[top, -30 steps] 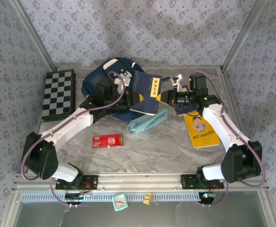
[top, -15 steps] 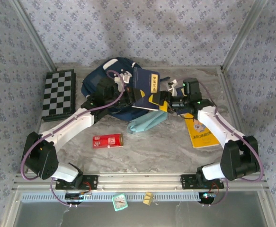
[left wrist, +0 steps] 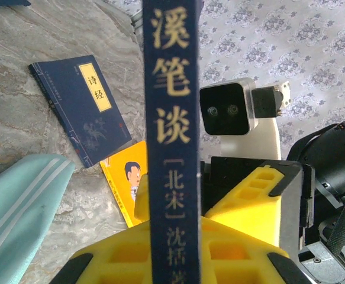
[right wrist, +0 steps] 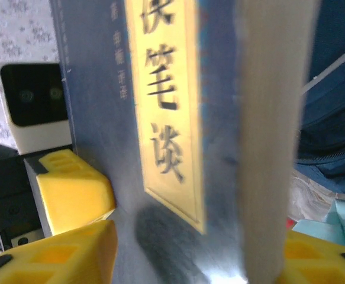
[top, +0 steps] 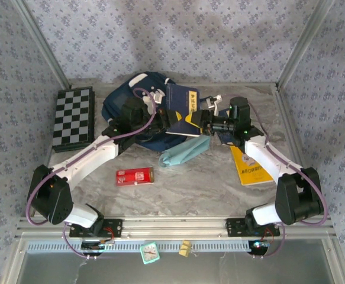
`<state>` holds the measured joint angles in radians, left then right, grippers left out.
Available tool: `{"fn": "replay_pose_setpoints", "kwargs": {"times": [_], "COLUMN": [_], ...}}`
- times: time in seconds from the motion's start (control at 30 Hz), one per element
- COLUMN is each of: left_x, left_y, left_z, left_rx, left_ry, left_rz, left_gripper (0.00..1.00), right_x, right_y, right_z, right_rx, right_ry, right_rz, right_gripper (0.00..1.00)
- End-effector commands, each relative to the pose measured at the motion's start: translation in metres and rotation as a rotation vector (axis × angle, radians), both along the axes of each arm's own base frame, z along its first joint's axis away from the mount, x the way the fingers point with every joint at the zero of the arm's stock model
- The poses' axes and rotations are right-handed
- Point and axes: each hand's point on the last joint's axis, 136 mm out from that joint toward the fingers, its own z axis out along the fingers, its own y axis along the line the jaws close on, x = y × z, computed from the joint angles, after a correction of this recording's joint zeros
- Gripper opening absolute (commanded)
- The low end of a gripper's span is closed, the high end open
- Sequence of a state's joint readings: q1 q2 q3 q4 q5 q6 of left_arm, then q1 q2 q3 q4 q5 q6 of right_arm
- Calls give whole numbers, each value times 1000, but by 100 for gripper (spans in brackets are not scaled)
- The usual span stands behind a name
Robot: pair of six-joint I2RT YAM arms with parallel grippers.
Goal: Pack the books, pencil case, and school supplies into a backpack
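The navy backpack (top: 134,106) lies at the back of the table. Just right of it, my left gripper (top: 167,121) (left wrist: 172,236) is shut on a navy book (top: 181,106) (left wrist: 171,118) and holds it on edge. My right gripper (top: 203,119) (right wrist: 199,248) stands open at that book's (right wrist: 160,89) right side, one yellow finger (right wrist: 60,260) on each side of it. A second navy book (left wrist: 80,106) and the yellow book (top: 252,167) (left wrist: 123,180) lie flat on the right. The teal pencil case (top: 184,152) (left wrist: 18,207) lies in the middle. The red box (top: 135,176) lies in front.
A black-and-white chequered board (top: 73,117) lies at the left. Metal frame posts and patterned walls close in the table. A small teal clock (top: 150,253) and a small yellowish block (top: 185,247) sit below the front rail.
My right gripper swung left from above the flat books to the held book and opened around its edge. The left gripper kept hold, and the book shifted slightly.
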<state>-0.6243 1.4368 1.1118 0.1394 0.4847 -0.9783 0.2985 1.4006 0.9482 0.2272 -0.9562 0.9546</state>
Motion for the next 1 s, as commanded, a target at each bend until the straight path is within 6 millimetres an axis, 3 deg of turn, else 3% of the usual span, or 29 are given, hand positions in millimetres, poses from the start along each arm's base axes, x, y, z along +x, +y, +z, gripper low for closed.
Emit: {"fn": "replay_pose_setpoints", "kwargs": {"times": [0.0, 0.23, 0.3, 0.47, 0.63, 0.8, 0.97], "left_x": [8, 10, 11, 15, 32, 55, 85], "left_y": [1, 1, 4, 23, 65, 76, 86], "left_z": [18, 12, 9, 2, -36, -80, -125], "left_rx": [-17, 7, 30, 145, 516, 838, 1075], "left_ry": [-60, -62, -65, -132, -229, -303, -315], "left_rz": [20, 22, 30, 33, 51, -63, -127], "left_gripper": [0, 3, 13, 45, 59, 63, 63], "right_x": [-8, -2, -2, -2, -5, -7, -10], "right_y": [-1, -7, -9, -29, -74, -112, -125], "right_z": [16, 13, 13, 3, -29, -47, -52], "right_rx": [25, -5, -19, -151, -358, -427, -441], "right_ry": [-57, -47, -52, -36, 57, 126, 145], "right_rz": [14, -20, -27, -83, -197, -303, -332], "right_gripper": [46, 14, 6, 3, 3, 3, 3]}}
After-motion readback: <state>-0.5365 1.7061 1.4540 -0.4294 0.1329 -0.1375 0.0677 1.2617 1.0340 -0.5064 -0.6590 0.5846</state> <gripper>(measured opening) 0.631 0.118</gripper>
